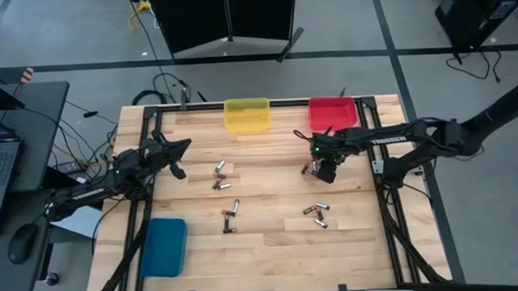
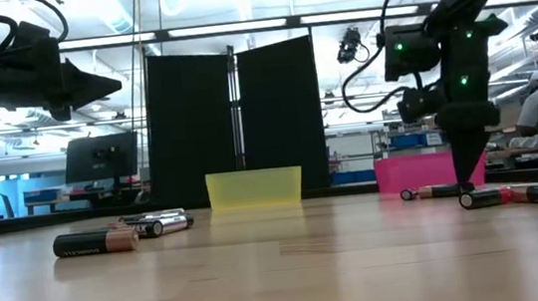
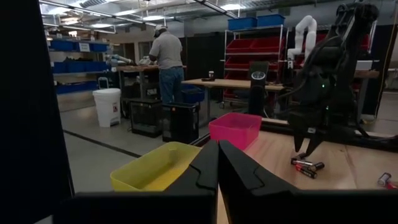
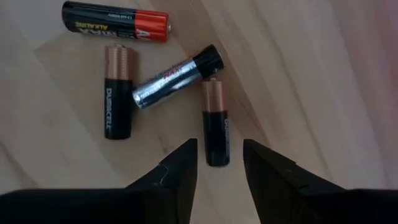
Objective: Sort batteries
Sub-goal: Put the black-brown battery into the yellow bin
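The right gripper (image 4: 217,163), jaws parted, hangs over four batteries (image 4: 158,78) at frame centre. They lie touching, so closing may nudge neighbours or pinch two. The left gripper (image 3: 217,163) waits closed, upper left. The plank table (image 1: 271,249) is pale wood; a person works beyond.

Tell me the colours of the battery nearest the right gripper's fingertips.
Black with a copper end, clearest in the right wrist view.
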